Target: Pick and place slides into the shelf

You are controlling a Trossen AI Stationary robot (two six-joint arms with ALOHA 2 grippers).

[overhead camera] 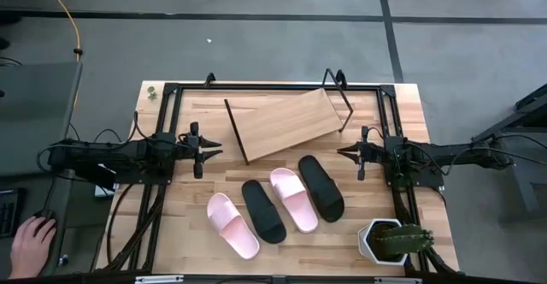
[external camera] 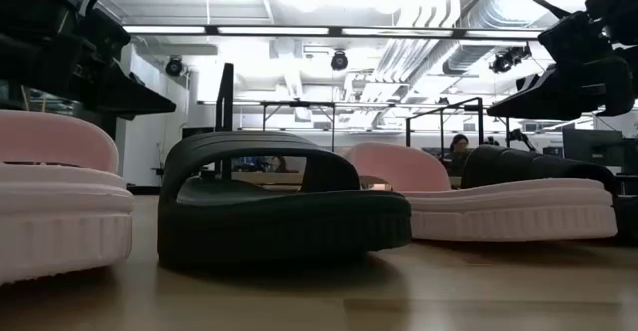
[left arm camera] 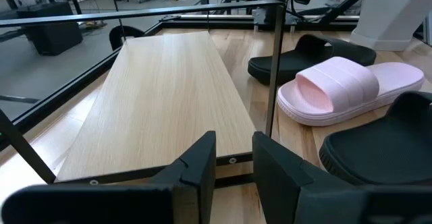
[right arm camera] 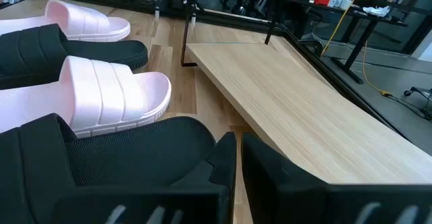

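— What colours are the slides?
— Alternating: pale pink slide [overhead camera: 232, 225], black slide [overhead camera: 263, 210], pale pink slide [overhead camera: 294, 198], black slide [overhead camera: 321, 187].
— And the shelf?
— The shelf [overhead camera: 282, 123] has a light wood-grain board on a black wire frame.
— Anything else?
— A green cactus [overhead camera: 403, 240] in a white pot [overhead camera: 373, 237].

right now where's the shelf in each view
high: shelf, upper centre, behind the slides.
low: hidden behind the slides; cannot tell.
left wrist: shelf fills the left and centre.
right wrist: shelf on the right.
shared landmark: pink slide beside the shelf.
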